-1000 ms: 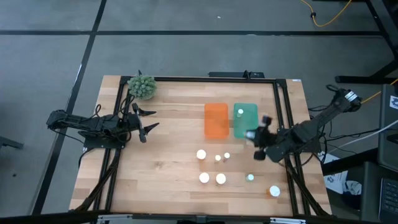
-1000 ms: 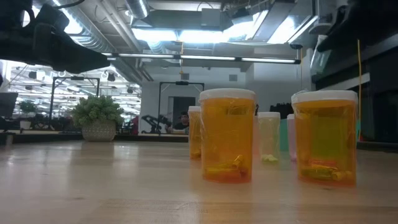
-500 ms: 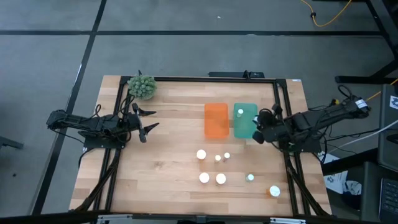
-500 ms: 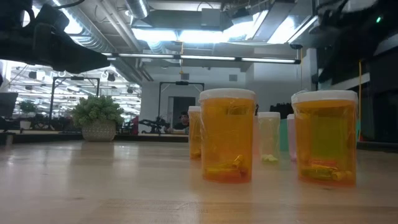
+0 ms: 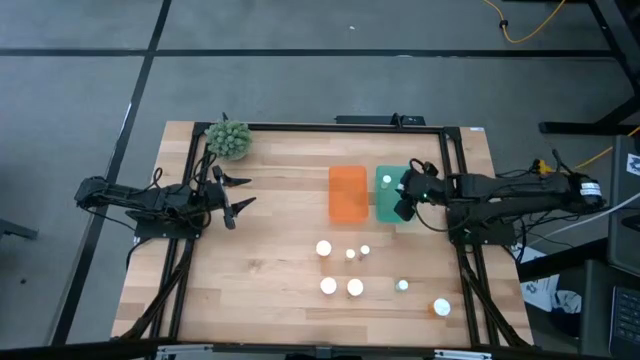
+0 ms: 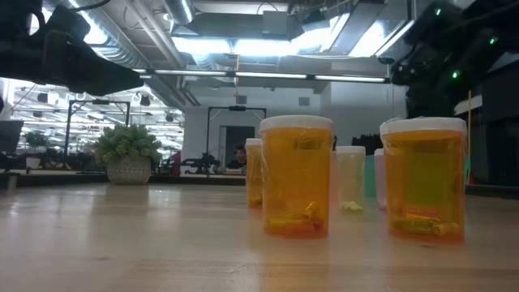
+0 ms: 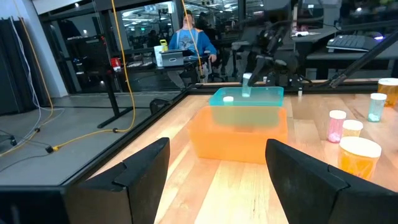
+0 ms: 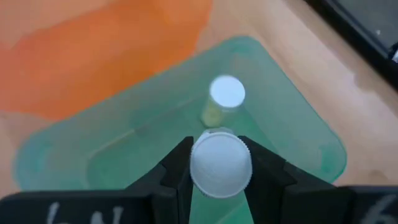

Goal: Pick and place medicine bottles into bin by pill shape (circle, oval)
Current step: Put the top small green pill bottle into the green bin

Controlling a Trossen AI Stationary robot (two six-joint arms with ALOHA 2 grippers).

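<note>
My right gripper (image 5: 408, 192) hangs over the green bin (image 5: 393, 208), shut on a white-capped medicine bottle (image 8: 221, 165). Another bottle (image 8: 226, 94) stands upright on the bin floor just beyond it. The orange bin (image 5: 347, 193) sits beside the green one, on its left. Several more medicine bottles stand on the table nearer the front, among them a white-capped one (image 5: 323, 248) and an orange-tinted one (image 5: 441, 307). My left gripper (image 5: 235, 205) waits open at the table's left, pointing level toward the bins. My right gripper pinches the bottle between its two fingers (image 8: 180, 167), just below the white cap (image 8: 221, 163), on opposite sides. The fingers slant down from the table's right. The bottle is lifted clear above the green bin's floor, cap toward the wrist.
A small potted plant (image 5: 228, 138) stands at the far left corner. Black frame rails (image 5: 450, 170) run along the table's edges. In the low view two amber bottles (image 6: 296, 177) (image 6: 423, 178) stand close to the camera. A person sits in the room beyond the table.
My right gripper has swung from beside the loose bottles toward the table's far edge and a little left, rolling as it went. It now hangs over the green bin with the bottle still between its fingers.
</note>
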